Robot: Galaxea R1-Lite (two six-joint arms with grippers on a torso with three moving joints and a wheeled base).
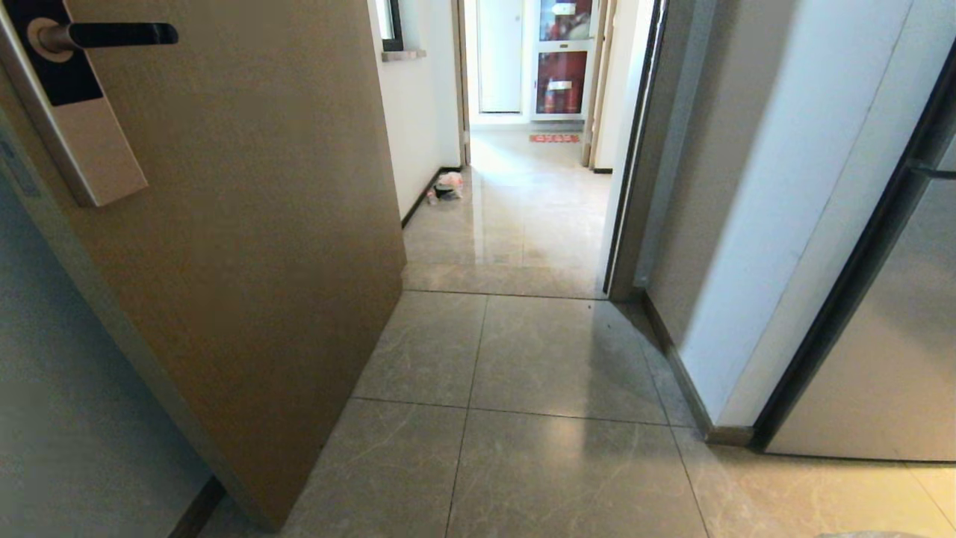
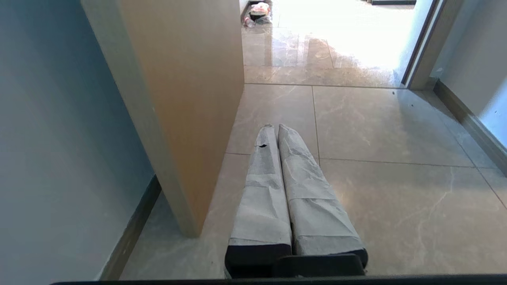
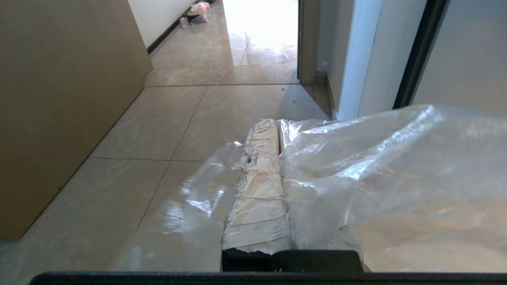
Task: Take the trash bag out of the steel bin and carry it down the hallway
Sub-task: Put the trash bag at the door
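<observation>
The right gripper, its two fingers wrapped in crinkled whitish tape, is clenching the thin, crinkled, clear translucent plastic trash bag; the film is passing between the pressed-together fingers and billowing out over one of them, while a looser fold is trailing on the other side above the floor; the left gripper, wrapped in the same pale tape, is sitting with its fingers pressed together and nothing between them, pointing out low over the floor; neither arm is showing in the head view; ahead, the hallway of large glossy beige marble-look tiles is running on toward a bright far end, with a white wall and black baseboard on its left; a tan wooden door with a black lever handle is standing open on the left, just beside the left gripper; a small heap of pinkish and dark items is lying against the hallway's left wall, well apart from both grippers; a white wall corner with a dark frame is standing on the right
</observation>
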